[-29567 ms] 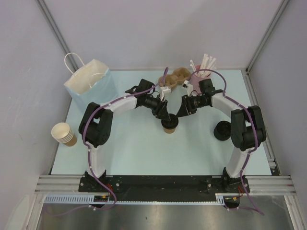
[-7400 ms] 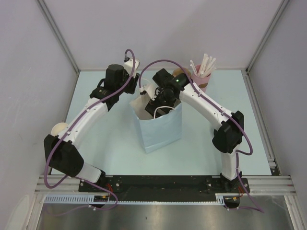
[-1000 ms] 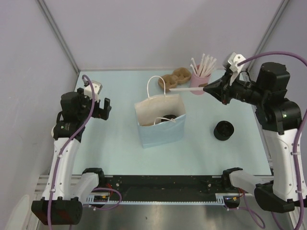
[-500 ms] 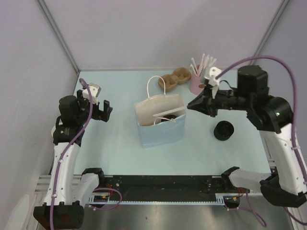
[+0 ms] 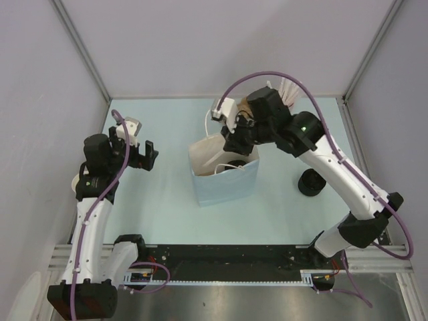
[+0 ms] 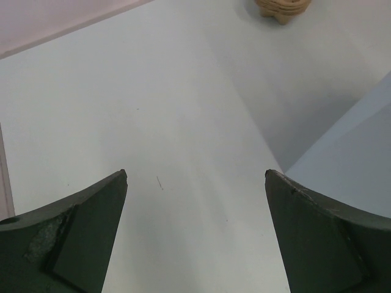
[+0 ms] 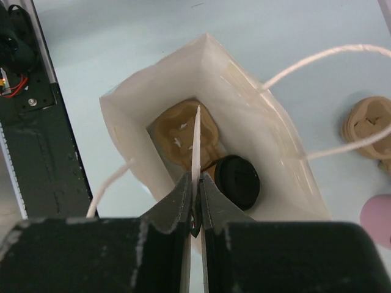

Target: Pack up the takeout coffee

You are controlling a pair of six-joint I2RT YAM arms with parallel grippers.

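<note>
The table (image 5: 167,200) is as it was, and the pale blue paper bag (image 5: 224,184) stands upright in the same place, mouth open. The change is in the right arm. A moment ago it held off to one side of the bag. Now it reaches over the bag, so the open mouth lies directly under the right hand (image 7: 195,178). That hand is clenched on a thin white straw (image 7: 197,137), pinched between the two fingertips and pointing straight ahead of them, down into the bag. The left hand (image 6: 195,176) has kept its place well off to the side, its jaws spread wide with nothing between them and only bare table beneath.

For the task, this looks like a late step. The drink is already bagged and the straw seems the last item to go in; letting it go from here should drop it inside.

The takeout coffee (image 7: 237,181) sits at the bottom of the bag, below the right hand and just to one side of the fingertips. Only its round black lid shows, seated level. Beside it lies a tan pulp tray (image 7: 177,131), under the straw's tip.
</note>
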